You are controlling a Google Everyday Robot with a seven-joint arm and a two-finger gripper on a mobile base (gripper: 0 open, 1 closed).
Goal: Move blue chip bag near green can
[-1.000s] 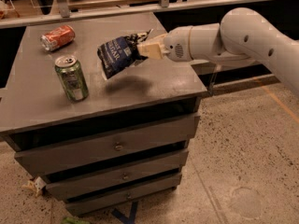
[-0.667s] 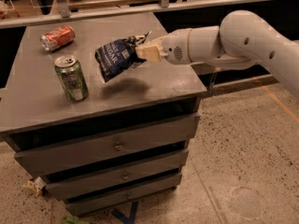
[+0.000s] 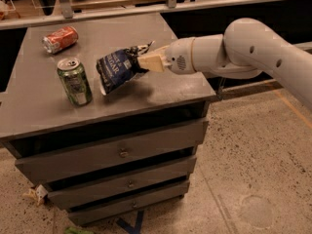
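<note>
On top of the grey drawer cabinet (image 3: 146, 99), the gripper (image 3: 147, 61) reaches in from the right at the end of the white arm (image 3: 253, 45). Its cream fingers are opening at the upper right edge of the blue chip bag (image 3: 116, 69). The bag hangs tilted there, its crumpled body to the left of the fingers and its lower corner down close to the tabletop. Whether that corner touches the surface cannot be told. The green can (image 3: 74, 81) stands upright just beside the bag, on its left, with a narrow gap between them. A red can (image 3: 60, 39) lies on its side farther back, well apart from both.

The carrying step looks finished, since the bag is already close to the can. The next move probably calls for opening the fingers further, so that the bag drops onto the top, then drawing back to the right. The release should be gentle. A push to the left could knock the can over.
</note>
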